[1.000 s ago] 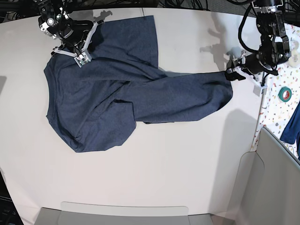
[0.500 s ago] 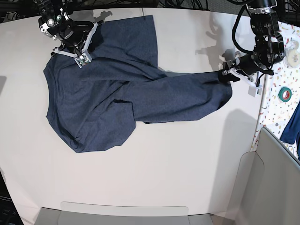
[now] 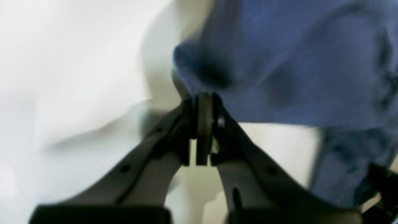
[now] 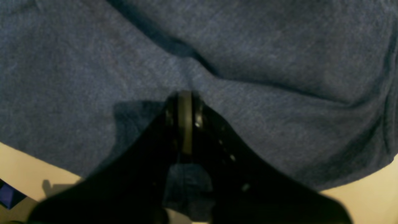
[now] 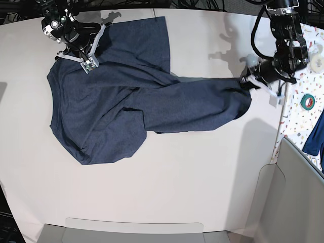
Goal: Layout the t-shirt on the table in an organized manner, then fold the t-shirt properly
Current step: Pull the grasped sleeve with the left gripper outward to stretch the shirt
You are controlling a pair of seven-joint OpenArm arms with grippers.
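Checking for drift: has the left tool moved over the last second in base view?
Yes, slightly. The left tool sits higher in frame, farther from the green tape roll, now pinching the t-shirt edge.

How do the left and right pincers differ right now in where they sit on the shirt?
The left pincer pinches the t-shirt at its outer tip, fabric raised off the table. The right pincer holds up cloth near the shirt's edge. The left wrist view is motion-blurred; the right one is sharper. Both are shut on the shirt.
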